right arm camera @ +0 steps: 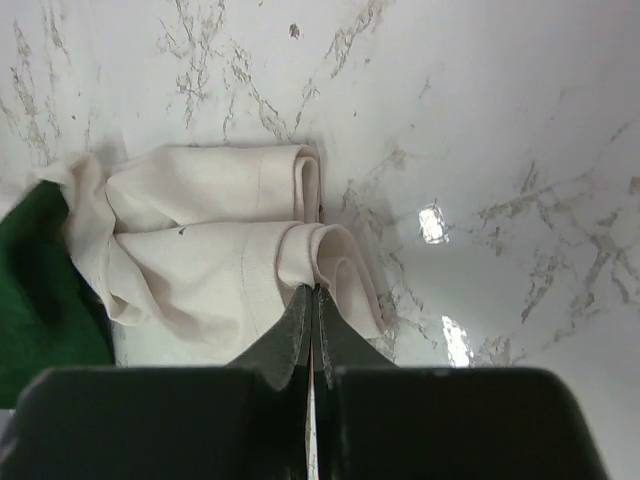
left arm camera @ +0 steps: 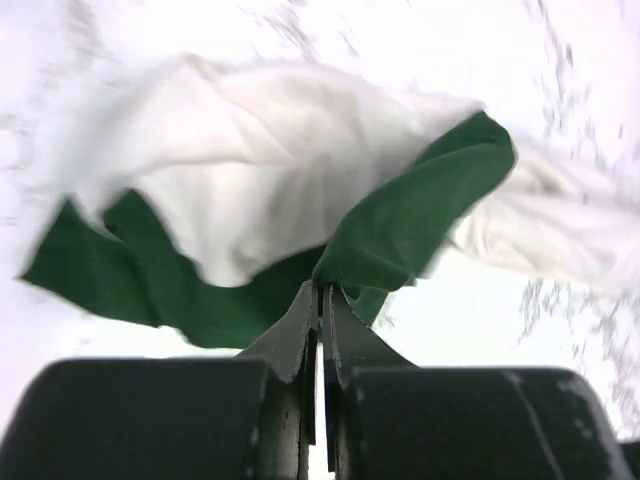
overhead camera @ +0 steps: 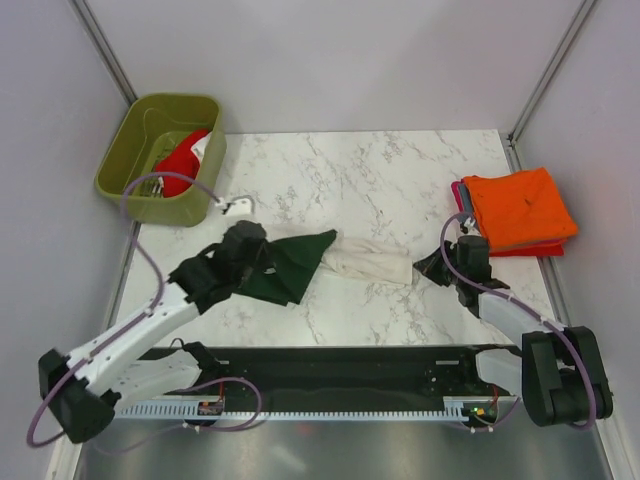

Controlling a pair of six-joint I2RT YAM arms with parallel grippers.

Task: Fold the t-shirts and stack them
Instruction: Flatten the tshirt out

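A cream t-shirt with dark green sleeves lies bunched across the middle of the marble table. My left gripper is shut on a green sleeve fold at its left end. My right gripper is shut on the cream hem at its right end. An orange t-shirt lies folded on a red one at the right edge. Another red t-shirt sits in the bin.
An olive-green plastic bin stands at the back left corner of the table. Grey walls close in on the left, right and back.
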